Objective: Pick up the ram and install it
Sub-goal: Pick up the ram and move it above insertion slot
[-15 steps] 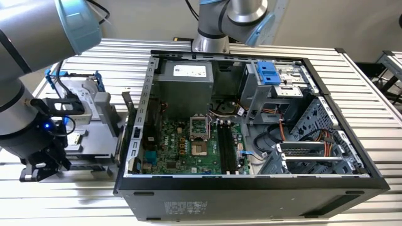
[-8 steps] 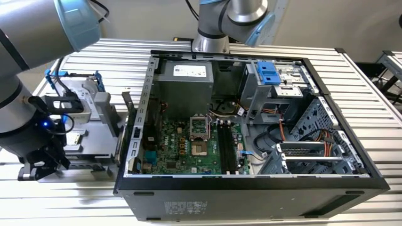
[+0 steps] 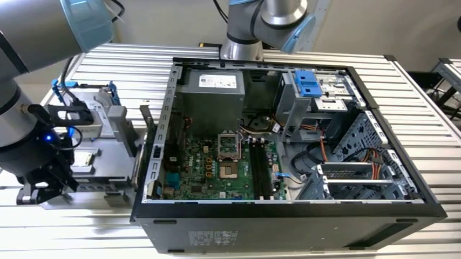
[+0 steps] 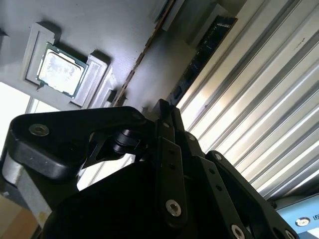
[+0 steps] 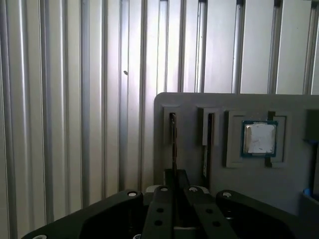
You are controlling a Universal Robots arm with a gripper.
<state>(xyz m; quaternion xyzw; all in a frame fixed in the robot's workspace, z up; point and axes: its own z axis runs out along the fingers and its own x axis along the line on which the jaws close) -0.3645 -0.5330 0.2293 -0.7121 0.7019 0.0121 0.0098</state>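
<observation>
Fingers [image 5: 160,201] pinch thin dark ram [image 5: 173,142] standing edgewise in grey slotted tray [image 5: 189,102].

Open computer case [image 3: 288,208] on slatted table [image 3: 129,59], motherboard [image 3: 209,167] inside; parts tray [image 3: 108,162] just beside, on the exterior view's left, holding ram [image 4: 207,50] on edge, processor [image 4: 59,69] nearby.

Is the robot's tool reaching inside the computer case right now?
No, the tool is outside the computer case, over the grey tray at the exterior view's left.
</observation>
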